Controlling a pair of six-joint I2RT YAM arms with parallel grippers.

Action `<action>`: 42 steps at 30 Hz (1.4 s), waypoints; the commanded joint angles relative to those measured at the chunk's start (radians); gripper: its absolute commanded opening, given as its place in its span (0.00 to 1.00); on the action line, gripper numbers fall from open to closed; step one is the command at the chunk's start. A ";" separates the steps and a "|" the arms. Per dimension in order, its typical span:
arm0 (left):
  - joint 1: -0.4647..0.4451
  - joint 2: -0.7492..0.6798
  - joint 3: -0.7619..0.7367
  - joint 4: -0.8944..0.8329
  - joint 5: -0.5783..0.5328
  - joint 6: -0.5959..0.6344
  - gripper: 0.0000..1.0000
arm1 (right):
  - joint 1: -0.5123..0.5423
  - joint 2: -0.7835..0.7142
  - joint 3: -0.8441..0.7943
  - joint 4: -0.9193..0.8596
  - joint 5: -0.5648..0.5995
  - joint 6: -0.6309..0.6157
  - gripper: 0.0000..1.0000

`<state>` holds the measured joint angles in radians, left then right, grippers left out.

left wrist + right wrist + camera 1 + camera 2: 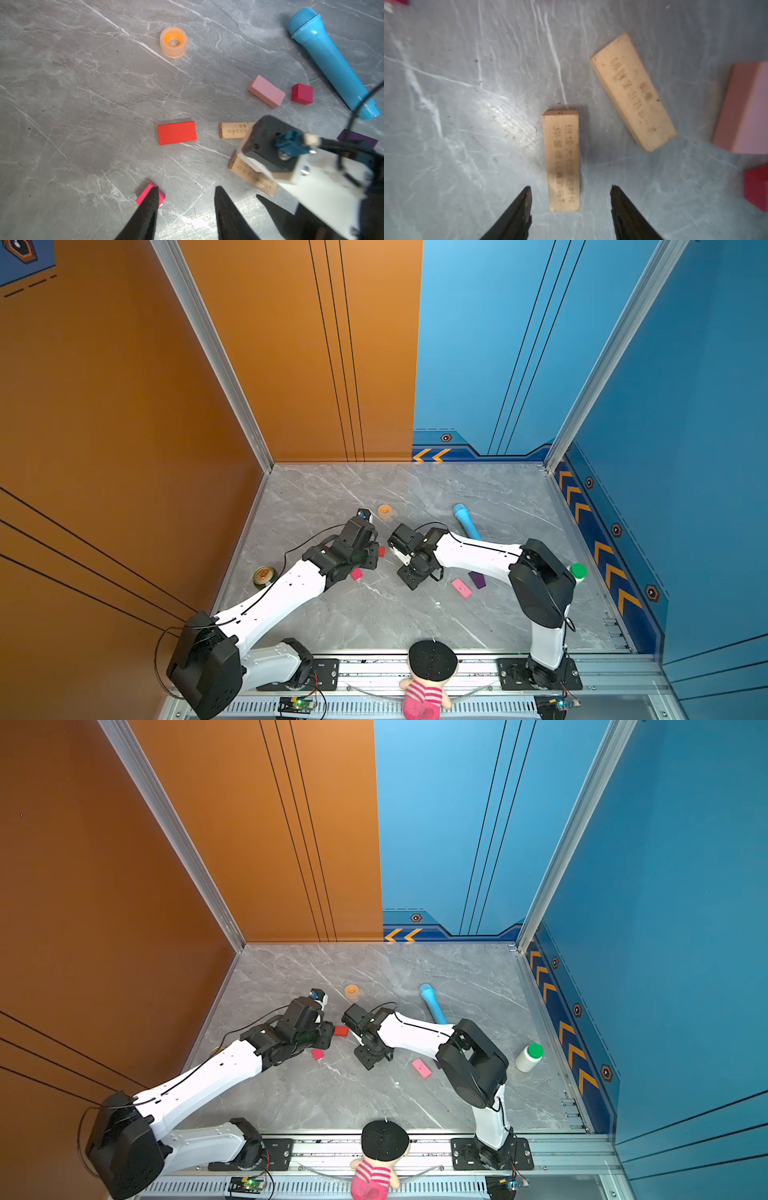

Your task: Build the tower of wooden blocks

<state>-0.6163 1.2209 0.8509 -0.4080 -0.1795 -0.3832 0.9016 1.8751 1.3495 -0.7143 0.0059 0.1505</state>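
Plainly rectangular, engraved wooden slab [563, 160]

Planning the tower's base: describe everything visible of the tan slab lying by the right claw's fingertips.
The tan slab is a flat oblong of pale bare wood, two rows of engraved characters running along its top face. It lies flat on the grey marbled table, looking whole, one end between the open fingers of the right claw, a gap on each side. A second tan slab lies nearby at an angle, apart from it.
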 commanded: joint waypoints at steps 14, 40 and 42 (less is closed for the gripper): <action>-0.092 0.242 0.067 0.075 0.132 -0.004 0.06 | -0.033 -0.225 -0.310 0.159 -0.134 0.210 0.00; -0.091 0.512 0.172 0.074 0.177 0.020 0.00 | -0.062 -0.110 -0.359 0.346 -0.229 0.302 0.00; -0.088 0.522 0.172 0.075 0.180 0.022 0.00 | -0.068 -0.106 -0.359 0.350 -0.227 0.306 0.00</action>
<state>-0.7136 1.7252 0.9970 -0.3279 -0.0216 -0.3820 0.8425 1.7489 0.9985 -0.3832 -0.2138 0.4313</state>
